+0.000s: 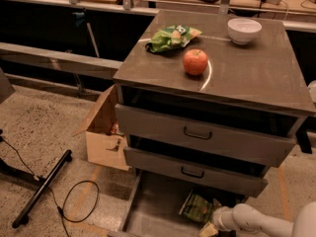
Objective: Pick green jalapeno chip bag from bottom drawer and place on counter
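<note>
Dark green jalapeno chip bag [199, 209] in bottom drawer [153, 207] — gripper [215, 221] just beside it — grip state: open.

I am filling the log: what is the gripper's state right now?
Gripper: down at the wide grey metal bottom drawer, next to the dark green foil chip bag; it is open.
</note>
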`<state>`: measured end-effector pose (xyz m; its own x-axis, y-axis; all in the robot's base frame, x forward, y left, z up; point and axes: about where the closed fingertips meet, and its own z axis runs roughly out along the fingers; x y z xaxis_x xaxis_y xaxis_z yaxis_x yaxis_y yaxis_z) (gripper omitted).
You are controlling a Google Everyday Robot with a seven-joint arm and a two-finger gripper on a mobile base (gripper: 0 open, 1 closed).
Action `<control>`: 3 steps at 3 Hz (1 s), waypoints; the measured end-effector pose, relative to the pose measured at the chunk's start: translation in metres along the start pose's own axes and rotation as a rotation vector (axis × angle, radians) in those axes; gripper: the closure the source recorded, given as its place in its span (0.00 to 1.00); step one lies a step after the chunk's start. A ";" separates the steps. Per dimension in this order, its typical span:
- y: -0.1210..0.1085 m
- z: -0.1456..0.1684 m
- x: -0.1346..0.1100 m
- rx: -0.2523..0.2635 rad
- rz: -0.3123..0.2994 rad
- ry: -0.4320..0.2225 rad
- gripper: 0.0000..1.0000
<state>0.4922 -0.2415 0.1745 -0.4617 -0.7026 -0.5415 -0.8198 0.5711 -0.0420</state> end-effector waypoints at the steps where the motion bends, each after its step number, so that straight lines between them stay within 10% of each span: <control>1: -0.013 0.024 0.006 -0.003 -0.028 0.022 0.00; 3: -0.029 0.051 0.018 0.013 -0.046 0.059 0.41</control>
<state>0.5244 -0.2491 0.1232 -0.4433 -0.7518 -0.4881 -0.8362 0.5430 -0.0770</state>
